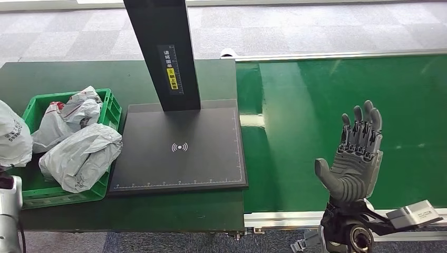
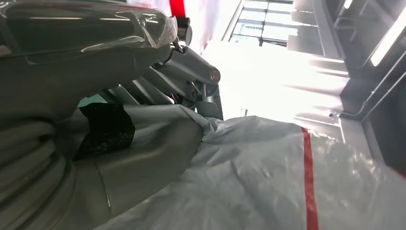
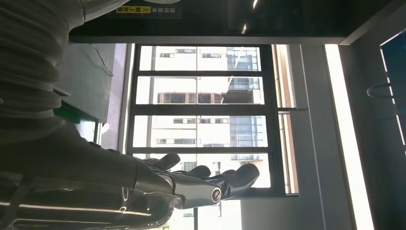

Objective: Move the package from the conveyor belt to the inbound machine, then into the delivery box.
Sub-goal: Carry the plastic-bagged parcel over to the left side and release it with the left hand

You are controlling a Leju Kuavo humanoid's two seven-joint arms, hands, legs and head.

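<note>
A white-grey plastic package hangs at the far left, just beside the green delivery box. In the left wrist view my left hand grips this package, its thumb pressed into the crinkled film with a red stripe. The black inbound machine platform lies between the box and the green conveyor belt. My right hand is raised over the belt's near side, fingers pointing up, straight and apart, holding nothing; the right wrist view shows the same hand against windows.
Other grey-white bags fill the delivery box. The machine's black post rises from the back of the platform. A metal rail edges the belt's near side. My left forearm stands at the lower left.
</note>
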